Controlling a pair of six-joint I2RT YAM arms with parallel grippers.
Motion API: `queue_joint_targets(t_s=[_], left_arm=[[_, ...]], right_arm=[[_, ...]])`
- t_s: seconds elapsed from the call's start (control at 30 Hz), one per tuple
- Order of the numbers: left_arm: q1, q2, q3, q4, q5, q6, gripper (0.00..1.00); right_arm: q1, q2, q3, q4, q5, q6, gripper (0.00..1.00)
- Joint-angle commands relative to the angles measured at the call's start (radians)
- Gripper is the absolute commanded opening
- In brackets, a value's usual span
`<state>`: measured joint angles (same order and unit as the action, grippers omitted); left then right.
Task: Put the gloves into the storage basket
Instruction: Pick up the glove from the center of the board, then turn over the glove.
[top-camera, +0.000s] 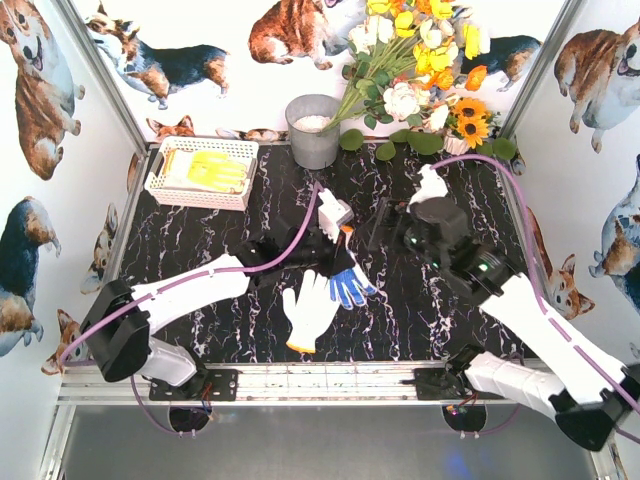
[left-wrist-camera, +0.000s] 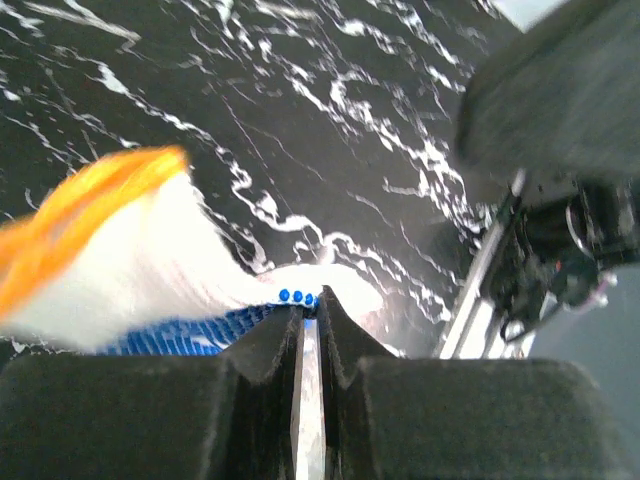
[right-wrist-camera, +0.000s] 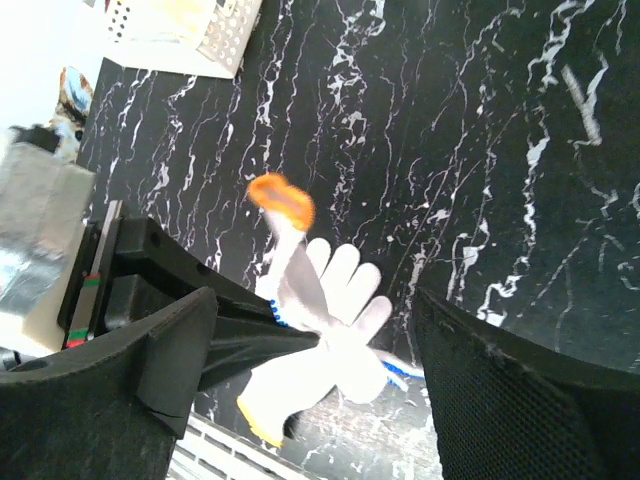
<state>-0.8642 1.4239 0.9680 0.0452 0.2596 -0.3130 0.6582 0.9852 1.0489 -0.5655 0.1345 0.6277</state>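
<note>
My left gripper is shut on a white glove with a blue dotted palm and an orange cuff, and holds it over the middle of the table. That held glove also shows in the right wrist view. A white glove with a yellow cuff lies flat just below it. My right gripper is open and empty, just right of the held glove. The white storage basket at the back left holds yellow-palmed gloves.
A grey metal bucket stands at the back centre, to the right of the basket. Artificial flowers fill the back right corner. A metal rail runs along the near edge by the arm bases.
</note>
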Motion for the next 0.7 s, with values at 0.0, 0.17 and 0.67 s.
queue_joint_targets(t_s=[0.0, 0.17, 0.67], left_arm=[[0.004, -0.052, 0.077, -0.226, 0.150, 0.120, 0.00], [0.005, -0.124, 0.087, -0.362, 0.235, 0.191, 0.00], [0.004, -0.214, 0.183, -0.759, 0.358, 0.415, 0.00]], right_arm=[[-0.003, -0.096, 0.010, -0.008, -0.022, -0.186, 0.82], [-0.003, -0.138, 0.029, -0.069, -0.163, -0.307, 0.84], [-0.003, -0.202, -0.198, 0.271, -0.686, -0.434, 0.86]])
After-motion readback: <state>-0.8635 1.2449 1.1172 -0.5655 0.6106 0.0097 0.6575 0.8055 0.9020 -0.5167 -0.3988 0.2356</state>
